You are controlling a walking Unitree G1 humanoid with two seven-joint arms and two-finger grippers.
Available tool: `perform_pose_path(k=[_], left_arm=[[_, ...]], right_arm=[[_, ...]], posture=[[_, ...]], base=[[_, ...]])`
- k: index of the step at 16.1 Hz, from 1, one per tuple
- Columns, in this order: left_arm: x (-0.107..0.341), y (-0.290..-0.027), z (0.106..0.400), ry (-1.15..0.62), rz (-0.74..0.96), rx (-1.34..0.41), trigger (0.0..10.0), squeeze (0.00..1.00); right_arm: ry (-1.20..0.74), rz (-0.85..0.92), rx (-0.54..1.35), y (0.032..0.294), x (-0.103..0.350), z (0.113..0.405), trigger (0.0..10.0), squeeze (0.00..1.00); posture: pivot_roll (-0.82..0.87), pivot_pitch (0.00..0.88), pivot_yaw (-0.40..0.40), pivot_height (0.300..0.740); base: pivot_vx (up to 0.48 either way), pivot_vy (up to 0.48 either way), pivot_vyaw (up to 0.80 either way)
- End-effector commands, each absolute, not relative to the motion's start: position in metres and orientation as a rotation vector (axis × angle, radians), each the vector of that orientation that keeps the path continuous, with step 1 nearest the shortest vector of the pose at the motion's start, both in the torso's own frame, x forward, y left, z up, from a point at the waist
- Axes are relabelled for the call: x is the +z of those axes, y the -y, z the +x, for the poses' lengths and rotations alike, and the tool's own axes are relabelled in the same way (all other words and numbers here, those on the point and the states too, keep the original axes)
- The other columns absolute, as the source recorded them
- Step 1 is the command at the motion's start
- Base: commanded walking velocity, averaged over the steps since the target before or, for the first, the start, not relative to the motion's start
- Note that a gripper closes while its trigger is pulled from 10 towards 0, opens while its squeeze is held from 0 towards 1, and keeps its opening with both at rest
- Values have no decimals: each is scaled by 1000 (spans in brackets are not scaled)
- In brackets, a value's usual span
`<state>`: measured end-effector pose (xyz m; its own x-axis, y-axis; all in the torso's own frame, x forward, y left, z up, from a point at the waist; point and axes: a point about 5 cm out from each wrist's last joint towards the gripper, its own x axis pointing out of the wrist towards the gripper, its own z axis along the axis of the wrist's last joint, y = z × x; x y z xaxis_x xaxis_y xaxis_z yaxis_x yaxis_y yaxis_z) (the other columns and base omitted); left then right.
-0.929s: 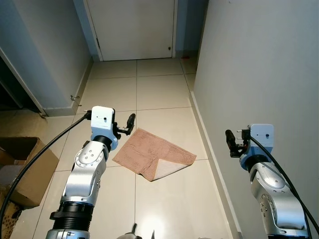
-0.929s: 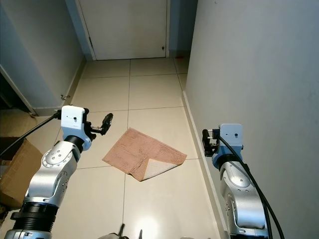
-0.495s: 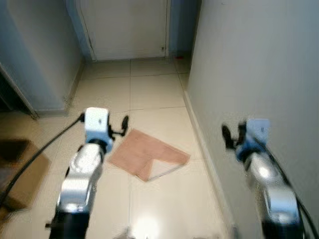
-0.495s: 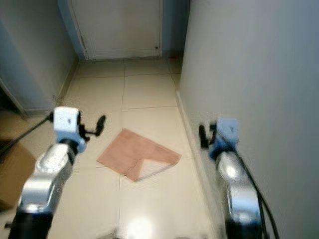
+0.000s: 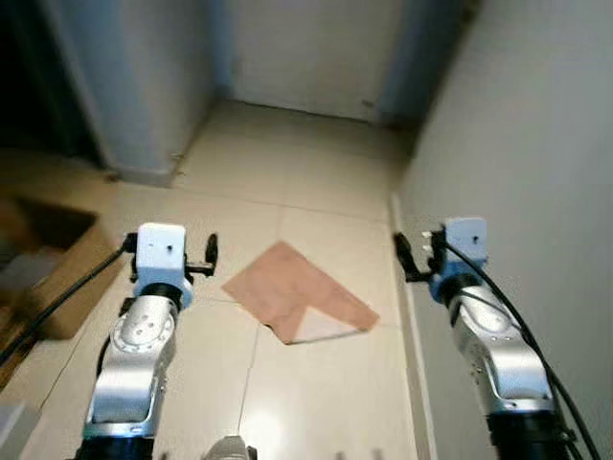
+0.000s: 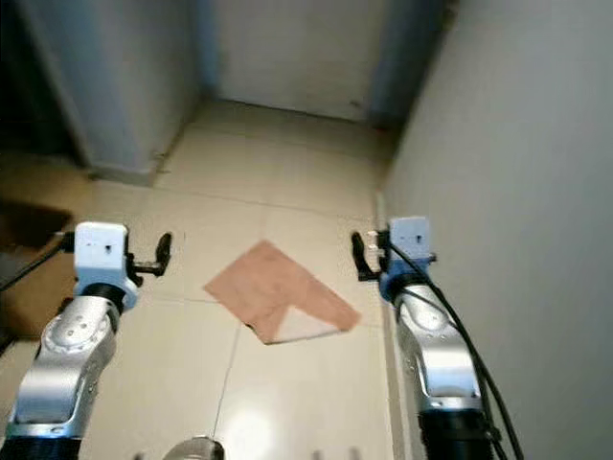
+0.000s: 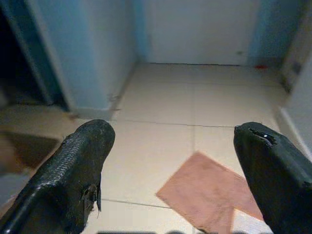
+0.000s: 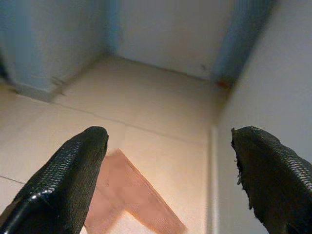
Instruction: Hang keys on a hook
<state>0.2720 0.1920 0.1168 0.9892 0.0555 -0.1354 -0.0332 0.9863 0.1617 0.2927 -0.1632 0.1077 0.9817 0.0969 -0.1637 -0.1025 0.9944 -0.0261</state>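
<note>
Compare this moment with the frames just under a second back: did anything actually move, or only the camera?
Mostly the camera: the head view has swung, so the hallway sits skewed. The pink cloth lies on the floor tiles with its corner folded over as before. Left gripper and right gripper are open and empty, held forward as earlier. Nothing was grasped or released.

Home hallway (tiled floor (image 5: 316, 182), door (image 5: 306, 57))

No legible text, labels, brand marks, numbers or signs are present on any surface. All views are slightly blurred, and any fine markings cannot be resolved.
</note>
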Motion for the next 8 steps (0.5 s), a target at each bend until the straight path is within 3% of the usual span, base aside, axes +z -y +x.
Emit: perform_pose_path(k=[1, 4, 8], left_arm=[[124, -187, 274, -108, 166, 34, 10000, 1000], [134, -185, 277, -45, 169, 51, 10000, 1000], [132, -190, 283, -100, 143, 71, 10000, 1000]], right_arm=[[-150, -58, 86, 167, 108, 295, 10000, 1000], [-132, 16, 63, 166, 109, 300, 10000, 1000], [-160, 170, 39, 159, 108, 297, 10000, 1000]], posture=[[75, 0, -100, 740], [85, 0, -91, 740], [55, 0, -27, 740]], base=[[0, 0, 800], [0, 0, 800], [0, 0, 800]])
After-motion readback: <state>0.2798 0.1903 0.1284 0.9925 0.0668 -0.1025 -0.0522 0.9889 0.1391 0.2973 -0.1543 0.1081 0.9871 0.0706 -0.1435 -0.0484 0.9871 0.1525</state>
